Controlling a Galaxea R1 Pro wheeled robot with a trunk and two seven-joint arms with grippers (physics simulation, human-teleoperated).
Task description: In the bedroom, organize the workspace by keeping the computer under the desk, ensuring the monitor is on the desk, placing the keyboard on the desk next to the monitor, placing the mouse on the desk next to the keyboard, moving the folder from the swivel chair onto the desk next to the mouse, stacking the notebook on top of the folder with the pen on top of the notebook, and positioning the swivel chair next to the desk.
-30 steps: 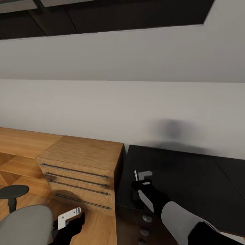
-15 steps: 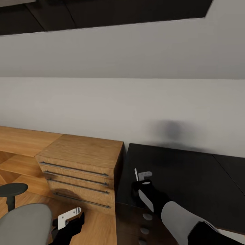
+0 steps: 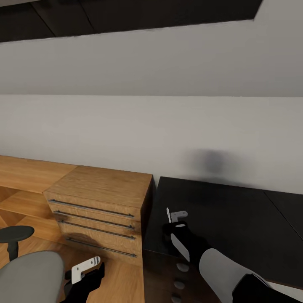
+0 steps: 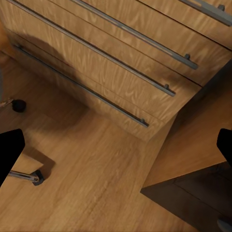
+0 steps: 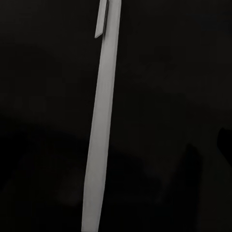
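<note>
The right hand (image 3: 174, 216) hangs just above the near corner of the bench (image 3: 235, 219), and it is open above the pen (image 5: 102, 130). In the right wrist view the pen is a slim white stick with a small clip at one end, and it lies along the line of the fingers on the black top. I judge that the fingers are wide open on either side of it, although the pads themselves are not visible. In the head view the pen (image 3: 168, 215) is a thin white sliver lying on the bench just beyond this hand.

The left hand (image 3: 86, 268) is low over the floor (image 4: 96, 188), beside the chair (image 3: 29, 275) and in front of the chest (image 3: 99, 202). It is wide open and holds nothing; the wrist view has dark fingertips at both edges and only floor between them.

The part of the bench in view is bare but for the pen, so I judge that the pen step is in progress and that the chair is not yet set next to the bench.

The bench top is flat, matte and black, with round silver knobs (image 3: 182, 268) on the drawers below. The chest is light grained wood with long steel handles. The chair has grey fabric and a black padded armrest (image 3: 14, 234).
</note>
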